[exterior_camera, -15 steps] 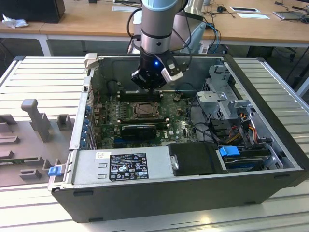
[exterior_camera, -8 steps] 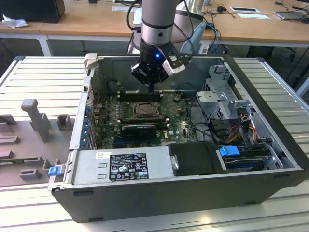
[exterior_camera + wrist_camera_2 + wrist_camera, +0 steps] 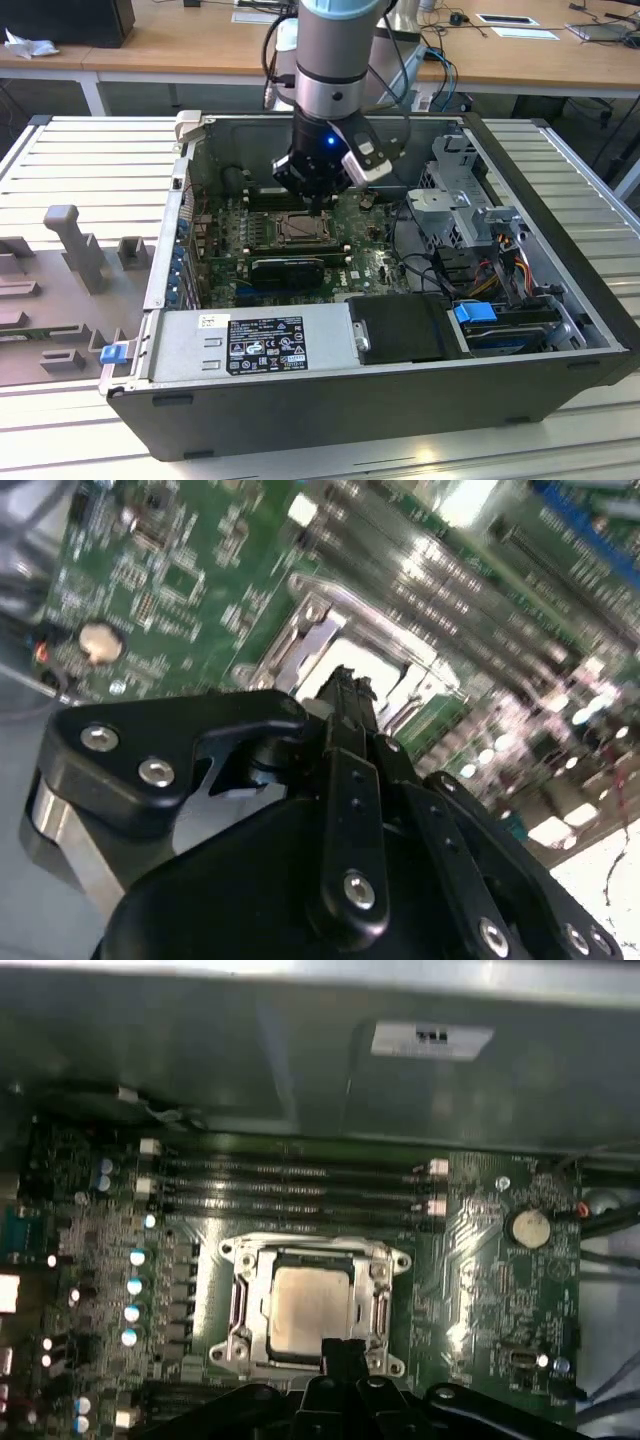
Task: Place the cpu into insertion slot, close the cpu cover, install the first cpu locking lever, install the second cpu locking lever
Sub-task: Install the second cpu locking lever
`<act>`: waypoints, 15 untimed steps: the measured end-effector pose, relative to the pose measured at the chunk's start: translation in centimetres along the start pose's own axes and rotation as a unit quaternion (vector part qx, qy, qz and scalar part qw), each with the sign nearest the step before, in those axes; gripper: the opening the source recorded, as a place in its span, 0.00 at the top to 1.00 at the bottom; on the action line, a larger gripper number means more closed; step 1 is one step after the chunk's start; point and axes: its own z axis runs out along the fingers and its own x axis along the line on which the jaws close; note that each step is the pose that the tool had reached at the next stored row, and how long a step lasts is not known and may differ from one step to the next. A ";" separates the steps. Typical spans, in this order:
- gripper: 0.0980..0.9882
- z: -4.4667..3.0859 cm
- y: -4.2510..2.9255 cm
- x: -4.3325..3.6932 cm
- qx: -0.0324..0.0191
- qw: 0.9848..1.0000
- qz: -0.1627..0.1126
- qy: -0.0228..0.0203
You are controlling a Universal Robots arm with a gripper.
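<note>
The cpu (image 3: 308, 1303) lies flat in the insertion slot (image 3: 300, 229), its pale metal top showing through the window of the cpu cover (image 3: 300, 1252). The silver cover frame lies down around the chip. My gripper (image 3: 341, 1352) hangs just above the socket's edge, with its black fingers pressed together and nothing between them. In the second wrist view the joined fingertips (image 3: 346, 688) point down at the cover's frame (image 3: 300, 645). In the exterior view the gripper (image 3: 319, 205) stands over the far side of the socket, inside the open computer case. How the locking levers stand I cannot tell.
Long black memory slots (image 3: 290, 1185) run beside the socket, and a coin battery (image 3: 527, 1226) sits on the green board. A black block (image 3: 288, 268), the power supply (image 3: 260, 340), a drive cage (image 3: 462, 200) and cables (image 3: 500, 250) crowd the case.
</note>
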 end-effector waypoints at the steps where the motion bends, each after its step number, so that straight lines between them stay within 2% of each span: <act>1: 0.99 0.13 -0.33 0.02 0.000 1.000 0.000 0.001; 4: 0.99 0.46 -1.59 0.11 -0.001 1.000 0.000 0.002; 8: 0.99 0.47 -2.32 0.75 -0.004 1.000 0.000 0.002; 10: 0.99 0.46 -2.60 1.52 -0.005 1.000 0.000 0.002; 13: 0.99 0.83 -2.64 3.54 -0.007 1.000 -0.001 0.002; 15: 0.99 1.55 -2.68 3.86 -0.007 1.000 -0.004 0.002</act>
